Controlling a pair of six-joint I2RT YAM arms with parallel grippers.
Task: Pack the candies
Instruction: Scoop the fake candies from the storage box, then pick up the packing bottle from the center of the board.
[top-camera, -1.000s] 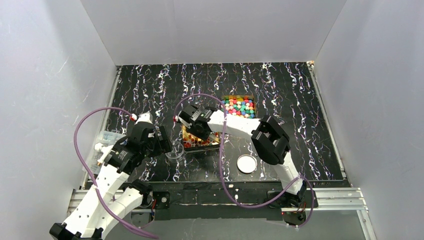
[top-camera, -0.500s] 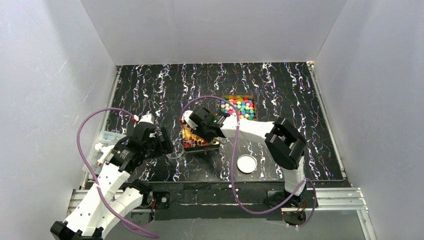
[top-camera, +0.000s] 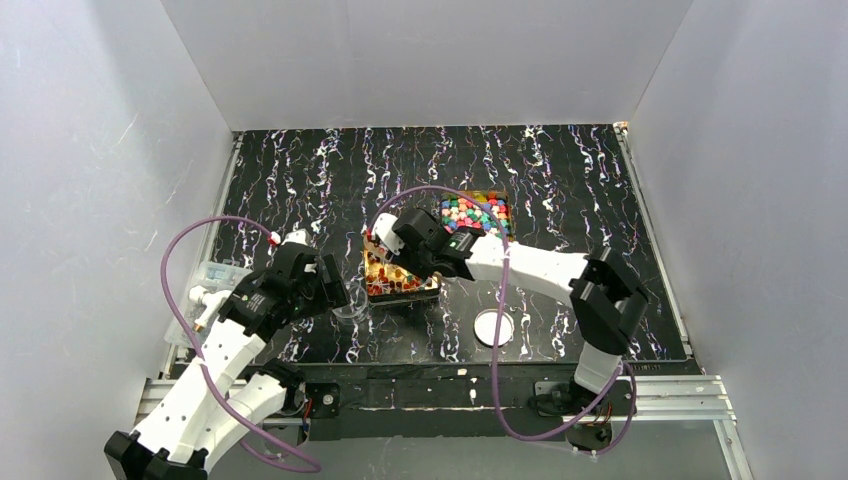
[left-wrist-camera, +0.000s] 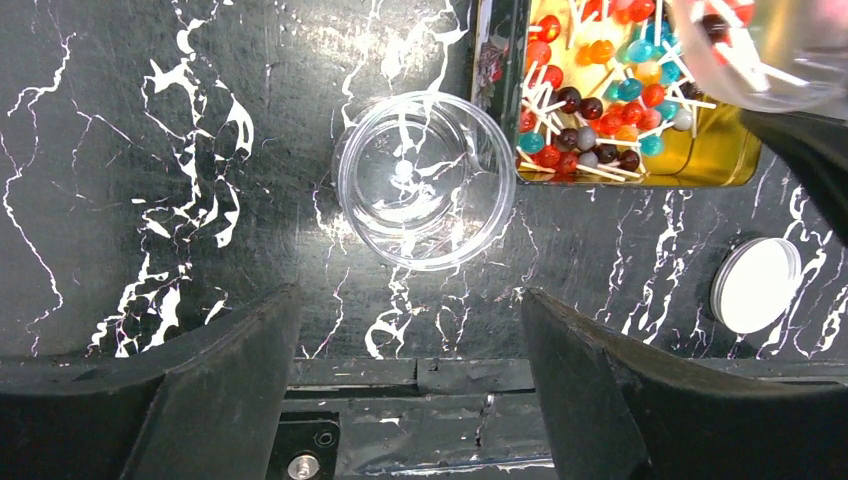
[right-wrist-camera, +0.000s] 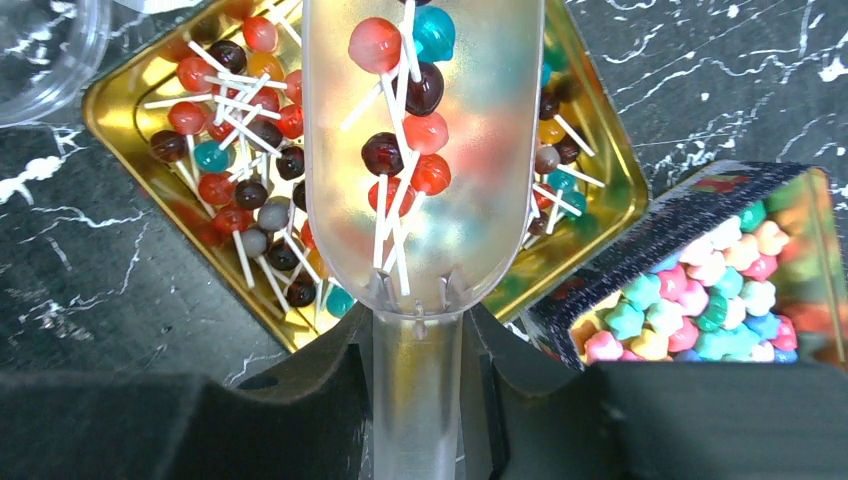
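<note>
Candies (right-wrist-camera: 385, 152) ride the scoop (right-wrist-camera: 480, 230) clamped in outstretched right pincer (right-wrist-camera: 418, 368) (left pincer (left-wrist-camera: 408, 308) apart).

R wrist: scoop (right-wrist-camera: 425, 150) tip cut by top edge, handle end cut by bottom edge. Clear cup (right-wrist-camera: 40, 40) cut at top-left corner. Candies (right-wrist-camera: 690, 290) & their tin (right-wrist-camera: 640, 240) cut by rt edge, near pt behind a finger.

L wrist: lollipop tin (left-wrist-camera: 705, 155) cut by top edge; scoop blurred, cut at top-rt corner.

Top view: right gripper (top-camera: 390, 262) covers pt of lollipop tin, scoop too small to tell. Cup hard to make out by left gripper (top-camera: 342, 293).
</note>
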